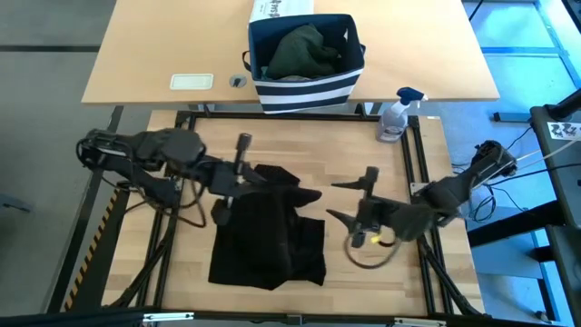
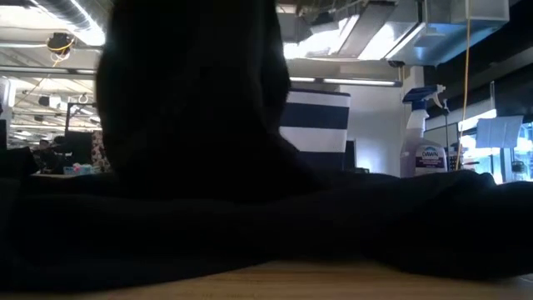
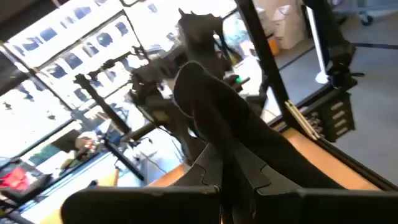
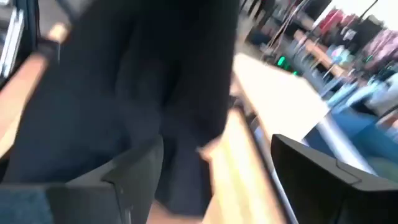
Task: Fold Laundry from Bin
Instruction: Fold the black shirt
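A black garment lies spread on the wooden tabletop between the two arms, partly folded, with one portion raised toward the left arm. The left gripper sits at the garment's upper left edge; its fingers are closed on a fold of the black cloth, which the left wrist view shows rising between them. The right gripper stands just beside the garment's right edge, its fingers spread wide and holding nothing; the right wrist view shows black cloth hanging ahead of them over the wood.

The bin, navy with white stripes, stands on the lighter tabletop beyond the work area, well apart from both grippers. Dark green laundry lies bunched inside it. A white printed box touches the bin's far side. A spray bottle stands near the work surface's far right corner. In the low view the black cloth fills most of the foreground, with the striped bin and spray bottle visible behind.
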### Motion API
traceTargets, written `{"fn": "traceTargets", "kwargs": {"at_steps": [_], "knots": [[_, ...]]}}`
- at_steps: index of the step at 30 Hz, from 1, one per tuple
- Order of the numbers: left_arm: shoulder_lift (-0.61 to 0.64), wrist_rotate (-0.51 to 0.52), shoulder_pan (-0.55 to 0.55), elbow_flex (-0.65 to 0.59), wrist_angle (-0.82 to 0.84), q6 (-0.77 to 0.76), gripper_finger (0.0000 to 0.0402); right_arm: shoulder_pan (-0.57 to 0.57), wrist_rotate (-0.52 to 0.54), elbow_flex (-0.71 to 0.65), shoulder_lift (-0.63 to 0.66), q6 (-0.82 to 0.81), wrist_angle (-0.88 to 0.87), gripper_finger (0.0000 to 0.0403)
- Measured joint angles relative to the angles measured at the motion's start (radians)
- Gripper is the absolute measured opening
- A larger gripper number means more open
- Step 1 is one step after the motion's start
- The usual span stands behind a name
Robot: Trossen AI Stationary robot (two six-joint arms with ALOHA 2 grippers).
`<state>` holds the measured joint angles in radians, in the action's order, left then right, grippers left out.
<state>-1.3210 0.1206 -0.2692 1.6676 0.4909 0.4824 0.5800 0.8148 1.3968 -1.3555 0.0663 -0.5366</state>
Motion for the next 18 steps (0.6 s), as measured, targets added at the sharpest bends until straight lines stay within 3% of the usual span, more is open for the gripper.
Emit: {"fn": "traceTargets", "kwargs": {"at_steps": [6, 12, 18], "knots": [[0.034, 0.06, -0.035, 0.0, 0.012, -0.001, 0.0, -0.019, -0.086, -0.241, -0.002, -0.079, 0.259, 0.0285], [0.04, 0.098, -0.046, 0.0, 0.024, -0.002, 0.0, -0.068, -0.207, -0.512, -0.026, -0.092, 0.744, 0.0282], [0.039, 0.104, -0.046, 0.0, 0.026, -0.008, 0.0, -0.176, -0.354, -0.648, -0.1, -0.165, 1.019, 0.0282]]}}
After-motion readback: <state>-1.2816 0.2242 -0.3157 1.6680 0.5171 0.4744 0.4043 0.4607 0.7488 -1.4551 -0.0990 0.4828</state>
